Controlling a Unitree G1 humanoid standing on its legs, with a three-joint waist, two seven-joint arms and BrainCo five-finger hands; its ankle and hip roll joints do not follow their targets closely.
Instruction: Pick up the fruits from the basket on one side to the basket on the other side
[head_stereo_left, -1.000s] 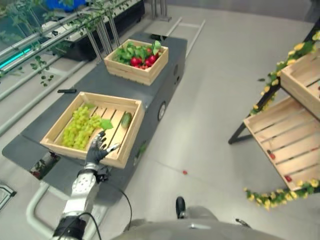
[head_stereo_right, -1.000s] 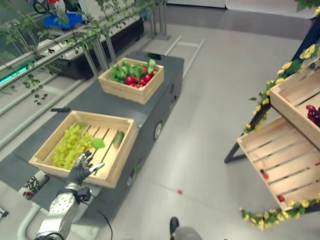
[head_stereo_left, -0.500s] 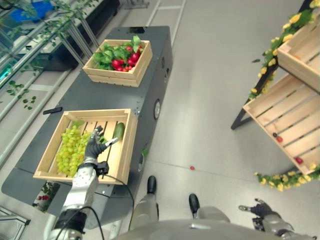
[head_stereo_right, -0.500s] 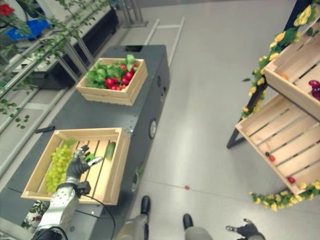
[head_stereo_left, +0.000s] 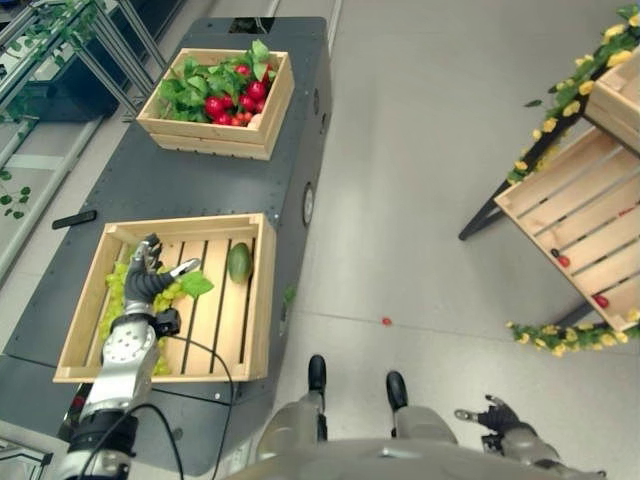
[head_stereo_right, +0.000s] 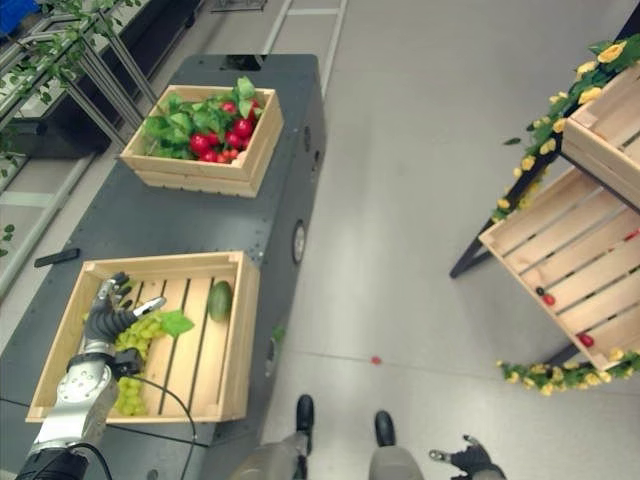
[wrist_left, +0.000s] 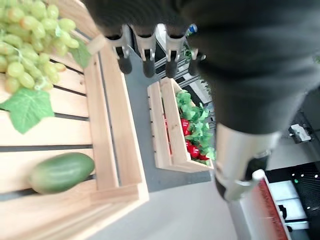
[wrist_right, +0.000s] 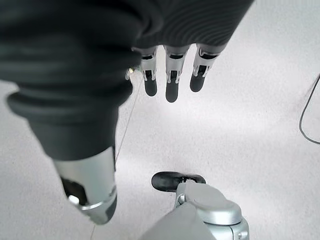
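Note:
A wooden crate (head_stereo_left: 263, 300) at the near end of the dark cart holds a bunch of green grapes (head_stereo_right: 138, 335) with a leaf (wrist_left: 27, 107), and a green oval fruit (head_stereo_left: 240, 262) by its right wall. My left hand (head_stereo_left: 150, 283) hovers open over the grapes, fingers (wrist_left: 145, 56) straight and touching nothing. A second crate (head_stereo_left: 205, 143) at the cart's far end is filled with red fruits (head_stereo_right: 225, 135) and green leaves. My right hand (head_stereo_left: 497, 418) hangs low at the right over the floor, fingers (wrist_right: 167, 82) straight and holding nothing.
A slanted wooden shelf (head_stereo_left: 575, 215) of slatted crates trimmed with yellow flowers stands at the right, with small red fruits (head_stereo_left: 563, 260) on it. A red bit (head_stereo_left: 386, 321) lies on the grey floor. A flat black object (head_stereo_left: 75, 218) lies on the cart's left edge.
The camera has tilted down and shifted. My left hand has moved left inside the near crate, from beside the green fruit to over the grapes. It stays open.

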